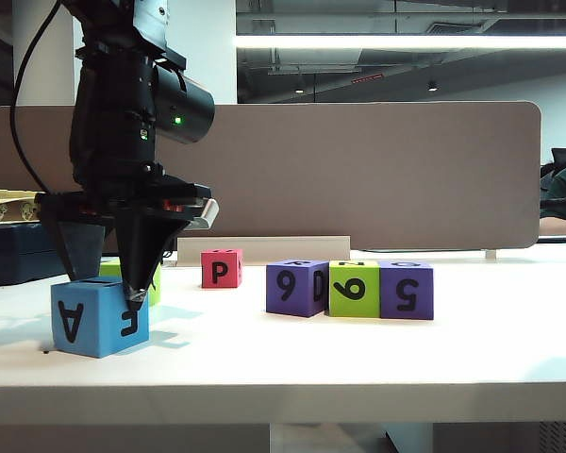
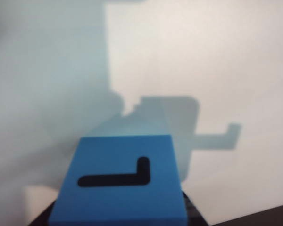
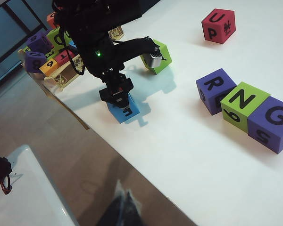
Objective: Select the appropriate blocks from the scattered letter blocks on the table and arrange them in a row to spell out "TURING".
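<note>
The blue letter block sat on the table between the fingers of the left gripper, which stood straight down over it; whether the fingers pressed it could not be told. Just behind was a lime green block. The right gripper was out of view.

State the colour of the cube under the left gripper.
Blue cube, clearest in the left wrist view.
</note>
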Motion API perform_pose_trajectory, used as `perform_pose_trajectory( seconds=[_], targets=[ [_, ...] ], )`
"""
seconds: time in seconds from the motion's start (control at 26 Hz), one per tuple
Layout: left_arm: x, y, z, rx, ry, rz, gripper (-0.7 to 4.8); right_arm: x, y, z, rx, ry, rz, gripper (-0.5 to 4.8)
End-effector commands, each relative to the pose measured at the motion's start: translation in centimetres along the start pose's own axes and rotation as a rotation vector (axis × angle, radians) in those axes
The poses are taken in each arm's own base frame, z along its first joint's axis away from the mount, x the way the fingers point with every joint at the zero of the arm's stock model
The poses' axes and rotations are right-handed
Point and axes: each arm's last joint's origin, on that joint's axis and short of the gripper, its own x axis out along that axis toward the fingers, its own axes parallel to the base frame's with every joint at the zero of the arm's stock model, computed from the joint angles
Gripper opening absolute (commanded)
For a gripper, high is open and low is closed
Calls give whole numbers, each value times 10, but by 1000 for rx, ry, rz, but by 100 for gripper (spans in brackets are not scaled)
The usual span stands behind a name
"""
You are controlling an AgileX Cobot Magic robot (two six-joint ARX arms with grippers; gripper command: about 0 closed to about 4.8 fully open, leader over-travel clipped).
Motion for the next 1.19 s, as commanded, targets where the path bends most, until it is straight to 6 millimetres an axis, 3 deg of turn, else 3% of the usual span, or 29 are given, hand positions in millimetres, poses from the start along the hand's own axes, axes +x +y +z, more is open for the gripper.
perform_pose_trajectory(
  seconds=[0.04,0.23,0.58,1.19],
  targets=[
    [-2,-1,2,-44,-27,-18,268,-1,1,2,-15,-13,6,-1],
    [-3,-5,10,-67,-99,-145,268,-1,1,2,-15,-14,6,-1],
    [-8,-6,24,-89,-249,-158,268,-1,1,2,-15,-14,6,-1],
    [-12,-2,38,-16,-409,-22,270,-1,2,2,-15,-14,6,-1]
  ],
)
